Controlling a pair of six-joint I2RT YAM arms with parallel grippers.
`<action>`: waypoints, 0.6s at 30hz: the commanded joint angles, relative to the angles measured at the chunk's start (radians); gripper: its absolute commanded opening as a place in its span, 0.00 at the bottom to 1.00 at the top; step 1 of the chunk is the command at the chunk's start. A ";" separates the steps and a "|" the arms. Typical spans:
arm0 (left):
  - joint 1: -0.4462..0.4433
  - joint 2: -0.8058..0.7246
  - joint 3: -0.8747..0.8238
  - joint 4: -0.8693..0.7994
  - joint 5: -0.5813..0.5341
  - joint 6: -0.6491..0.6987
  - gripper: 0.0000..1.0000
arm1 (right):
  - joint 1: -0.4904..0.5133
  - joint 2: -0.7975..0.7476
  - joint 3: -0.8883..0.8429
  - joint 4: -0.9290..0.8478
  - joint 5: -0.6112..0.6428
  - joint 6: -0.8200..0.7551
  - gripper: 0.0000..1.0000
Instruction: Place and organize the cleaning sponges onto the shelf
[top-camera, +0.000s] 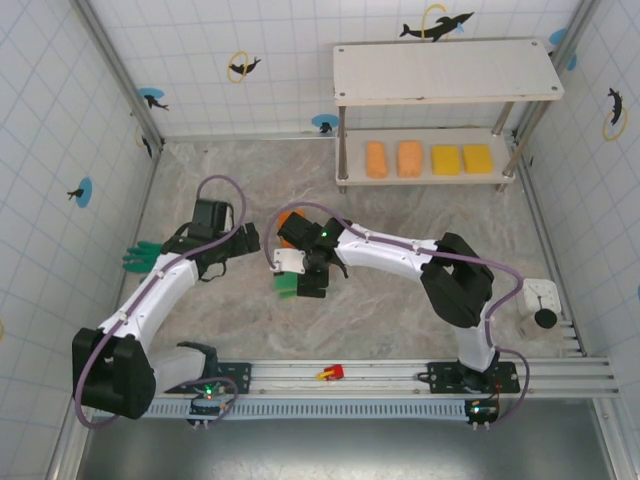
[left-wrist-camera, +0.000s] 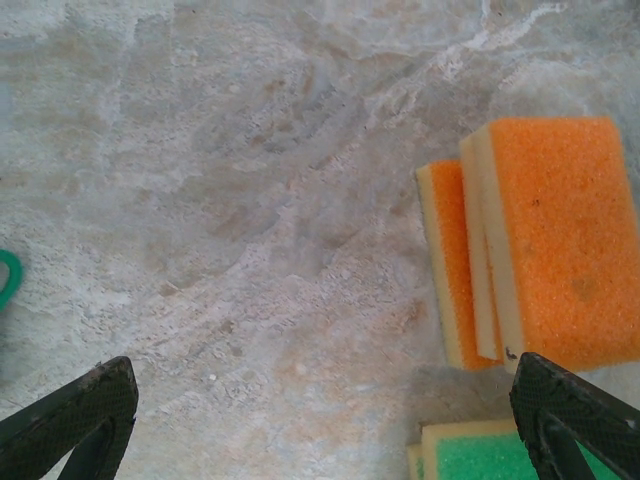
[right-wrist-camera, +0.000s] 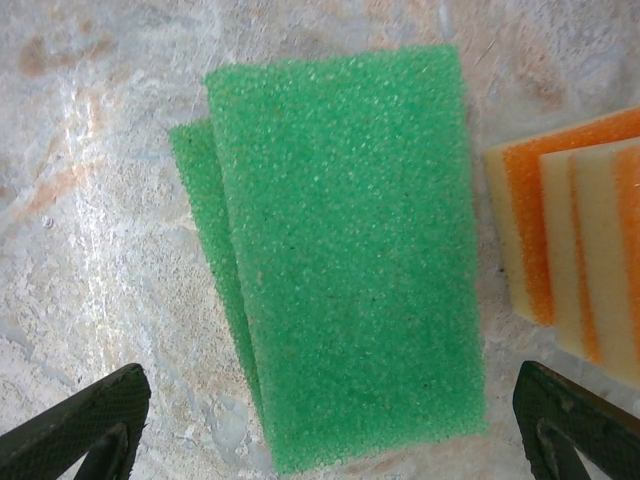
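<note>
At the far right corner of the tabletop (top-camera: 250, 170), from above, four sponges (top-camera: 410, 158) are seen on the lower board of the shelf (top-camera: 445, 70). Left wrist: the left gripper (left-wrist-camera: 320, 375) is spread open beside stacked orange sponges (left-wrist-camera: 560, 240). Right wrist: the right gripper (right-wrist-camera: 330, 380) is held open over two green sponges (right-wrist-camera: 350, 230).

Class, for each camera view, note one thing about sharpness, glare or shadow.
Top external: even light, the shelf dimmer on its lower tier. Left wrist: tabletop soft, pale sheen along the top. Right wrist: green sponge pores crisp, fingers dark.
</note>
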 joint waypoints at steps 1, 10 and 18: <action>0.008 -0.008 -0.014 0.018 0.019 0.019 0.97 | -0.008 0.018 0.056 -0.031 -0.014 -0.027 0.96; 0.011 0.019 -0.026 0.037 0.037 0.008 0.97 | -0.019 0.031 0.059 -0.024 -0.012 -0.036 0.96; 0.012 0.018 -0.035 0.042 0.040 0.009 0.97 | -0.024 0.063 0.077 -0.019 -0.029 -0.036 0.96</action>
